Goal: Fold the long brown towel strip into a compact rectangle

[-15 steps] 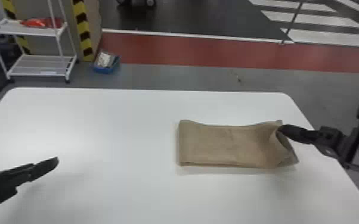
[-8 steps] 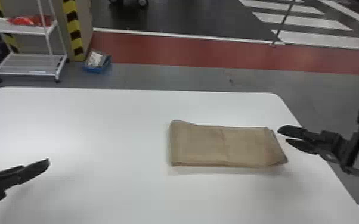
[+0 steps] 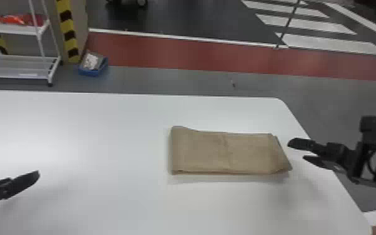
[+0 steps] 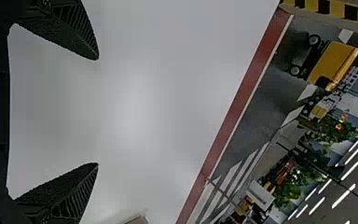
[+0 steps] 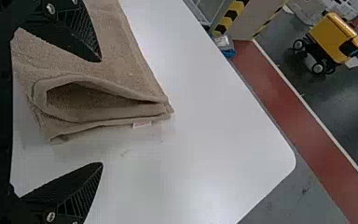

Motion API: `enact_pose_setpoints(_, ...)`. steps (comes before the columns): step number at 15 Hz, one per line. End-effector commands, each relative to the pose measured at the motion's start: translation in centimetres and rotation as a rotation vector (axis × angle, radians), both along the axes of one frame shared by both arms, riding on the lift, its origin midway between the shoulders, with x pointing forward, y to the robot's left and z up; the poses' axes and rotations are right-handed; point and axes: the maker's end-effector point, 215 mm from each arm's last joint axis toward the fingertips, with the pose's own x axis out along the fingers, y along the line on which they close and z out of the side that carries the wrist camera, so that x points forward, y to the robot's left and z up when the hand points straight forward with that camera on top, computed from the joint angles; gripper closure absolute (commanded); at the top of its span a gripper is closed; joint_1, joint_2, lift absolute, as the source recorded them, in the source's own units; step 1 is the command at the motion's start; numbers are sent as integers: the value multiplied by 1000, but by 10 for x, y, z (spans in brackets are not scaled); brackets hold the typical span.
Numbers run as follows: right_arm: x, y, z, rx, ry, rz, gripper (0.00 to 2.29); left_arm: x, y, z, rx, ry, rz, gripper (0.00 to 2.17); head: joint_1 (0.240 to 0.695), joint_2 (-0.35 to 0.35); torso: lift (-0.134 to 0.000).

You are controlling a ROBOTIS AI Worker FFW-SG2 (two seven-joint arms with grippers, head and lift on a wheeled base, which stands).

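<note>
Towel strip lies folded in layers, free of both grippers

The brown towel strip [image 3: 203,153] lies right of centre in the head view, flat on the white surface [image 3: 103,131], as a layered oblong wider across the frame than it is deep. Its left edge looks thick and rounded; its lower right corner juts out a little. In the right wrist view, the folded end [image 5: 135,111] gapes in a loop, with a small white tag [image 5: 142,124] beneath the layers.

Just beside that end, at the right of the head view, is the right gripper [image 3: 297,150], its fingers parted and grasping nothing. The left gripper [image 4: 98,111], at the lower left of the head view, is well apart from the cloth, its fingers spread and empty too.

The step in hand seems to be the folding itself, with one fold laid down and loose. If a more compact shape is wanted, the next move calls for pinching all the layers at one end and bringing them over; a shallow grip could lift only the top layer and skew the stack.
</note>
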Motion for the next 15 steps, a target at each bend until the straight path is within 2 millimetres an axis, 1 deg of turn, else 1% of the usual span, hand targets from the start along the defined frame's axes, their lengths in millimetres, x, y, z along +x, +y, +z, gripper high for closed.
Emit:
enact_pose_setpoints(1, 6, 8, -17, -53, 28, 39, 110, -1, 0, -1, -1, 3, 0, 73, 695, -220, -120)
enact_pose_setpoints(2, 6, 11, -25, -64, 41, 45, 113, -1, 1, -1, 2, 1, 0, 73, 695, -219, -120)
enact_pose_setpoints(3, 9, 16, -27, -58, 38, 50, 113, -3, 1, -2, 0, 5, 0, 73, 695, -216, -120)
enact_pose_setpoints(6, 14, 24, -29, -61, 43, 65, 140, -4, 3, -3, 1, 8, 3, 73, 695, -198, -120)
enact_pose_setpoints(8, 15, 27, -33, -72, 50, 74, 323, -3, 4, -2, 3, 5, 5, 73, 695, -191, -120)
enact_pose_setpoints(9, 15, 29, -33, -71, 48, 76, 346, -2, 3, -2, 3, 4, 3, 73, 695, -188, -120)
enact_pose_setpoints(10, 15, 31, -34, -68, 48, 77, 437, -2, 3, -3, 4, 3, 4, 73, 695, -184, -120)
enact_pose_setpoints(12, 15, 29, -36, -70, 47, 76, 478, -1, 5, -2, 6, -5, 6, 73, 695, -180, -120)
enact_pose_setpoints(13, 16, 29, -37, -72, 44, 76, 535, -1, 5, -3, 6, -4, 6, 73, 695, -179, -120)
enact_pose_setpoints(15, 16, 32, -40, -70, 42, 79, 562, -2, 6, -3, 8, -3, 6, 73, 695, -178, -120)
